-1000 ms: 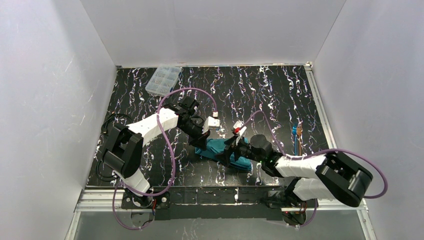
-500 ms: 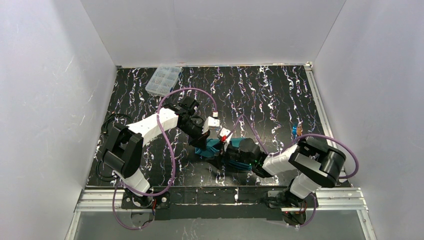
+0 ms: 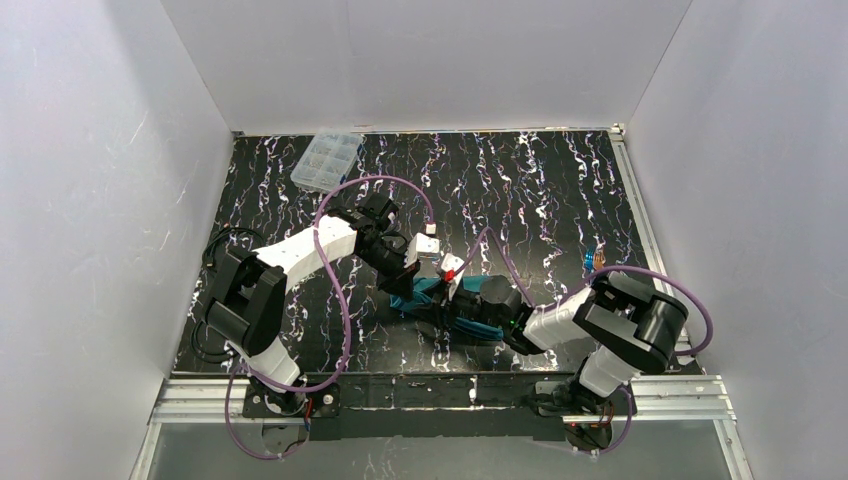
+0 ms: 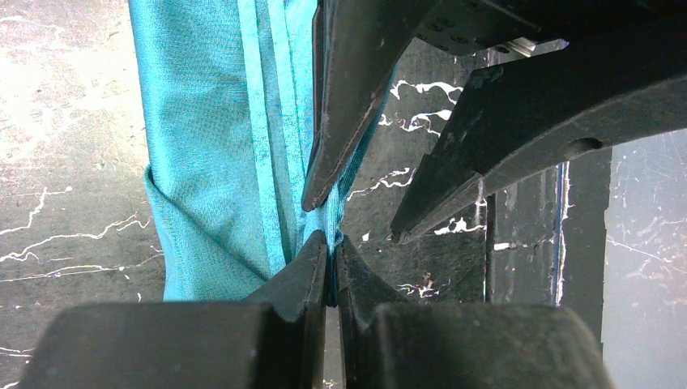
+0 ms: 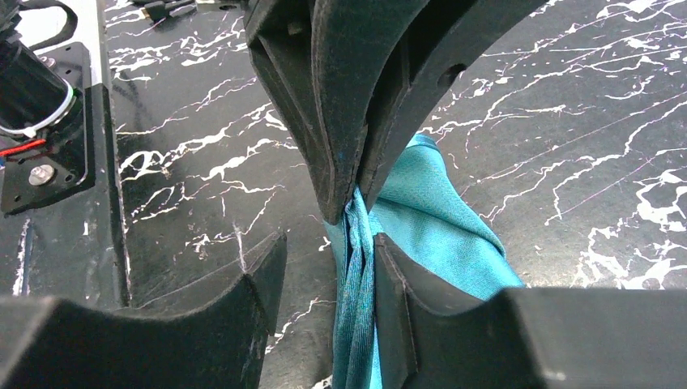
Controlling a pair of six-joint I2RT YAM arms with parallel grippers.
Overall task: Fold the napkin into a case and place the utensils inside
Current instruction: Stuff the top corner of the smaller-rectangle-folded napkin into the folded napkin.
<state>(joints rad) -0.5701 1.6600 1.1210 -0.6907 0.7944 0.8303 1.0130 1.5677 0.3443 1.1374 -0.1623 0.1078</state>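
The teal-green napkin [image 3: 430,288] lies bunched and part-folded on the black marbled table, between the two arms. My left gripper [image 3: 404,285] is shut on a gathered edge of the napkin [image 4: 211,162], the cloth pinched between its tips [image 4: 328,253]. My right gripper [image 3: 447,297] faces it from the other side, open. In the right wrist view a hanging fold of the napkin [image 5: 437,227] runs between my right gripper's fingers [image 5: 324,279], lying against the right finger [image 5: 393,292] and apart from the left one. The utensils [image 3: 590,257] lie at the right, mostly hidden behind the right arm.
A clear plastic compartment box [image 3: 325,160] sits at the far left corner of the table. Purple cables loop over both arms. White walls close in the table on three sides. The right arm's elbow [image 3: 635,320] stands near the right rail.
The right arm has swung left, bringing its gripper up to the left gripper's pinch, and its jaws have narrowed around the cloth fold. The left gripper has held still, shut on the napkin.
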